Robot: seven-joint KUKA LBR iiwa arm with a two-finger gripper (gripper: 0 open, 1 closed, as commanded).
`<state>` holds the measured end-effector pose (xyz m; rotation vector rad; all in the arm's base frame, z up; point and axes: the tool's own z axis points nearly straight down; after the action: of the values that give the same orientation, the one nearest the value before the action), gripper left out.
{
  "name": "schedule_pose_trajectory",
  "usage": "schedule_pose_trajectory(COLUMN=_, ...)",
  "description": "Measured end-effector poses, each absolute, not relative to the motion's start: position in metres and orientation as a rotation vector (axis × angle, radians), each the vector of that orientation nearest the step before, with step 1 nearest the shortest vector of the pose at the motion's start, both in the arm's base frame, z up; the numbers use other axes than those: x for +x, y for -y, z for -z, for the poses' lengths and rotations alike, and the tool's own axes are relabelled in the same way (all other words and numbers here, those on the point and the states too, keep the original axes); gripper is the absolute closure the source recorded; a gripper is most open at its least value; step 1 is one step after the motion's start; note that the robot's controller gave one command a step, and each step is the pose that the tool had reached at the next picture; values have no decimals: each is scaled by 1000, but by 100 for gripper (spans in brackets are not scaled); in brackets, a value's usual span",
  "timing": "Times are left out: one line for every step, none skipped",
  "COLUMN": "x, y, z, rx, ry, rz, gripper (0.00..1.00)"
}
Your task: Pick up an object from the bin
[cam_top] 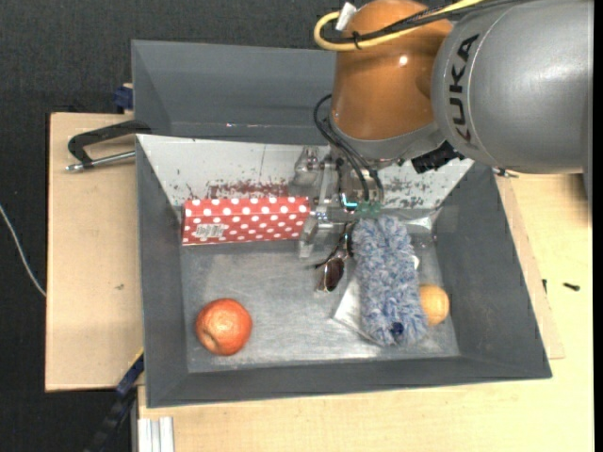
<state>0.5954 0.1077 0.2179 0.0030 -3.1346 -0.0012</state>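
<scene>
My gripper [331, 271] hangs low over the bin's middle, its tip close to the floor. It sits between the right end of a red box with white polka dots [247, 220] and a blue-grey fluffy duster head [384, 279]. The box lies flat along the back wall, left of the gripper. Stretching from back to front, the duster lies just right of the gripper. Nothing shows in the gripper's grasp.
A red-yellow apple [224, 326] rests in the front left corner. A small orange-yellow round fruit [433, 303] lies against the duster's right side. The arm and its orange cover hang over the back right of the bin.
</scene>
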Motion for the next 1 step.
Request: schedule_pose_trajectory(x=597, y=-107, z=-223, rx=1, ry=3143, rz=3, gripper=0)
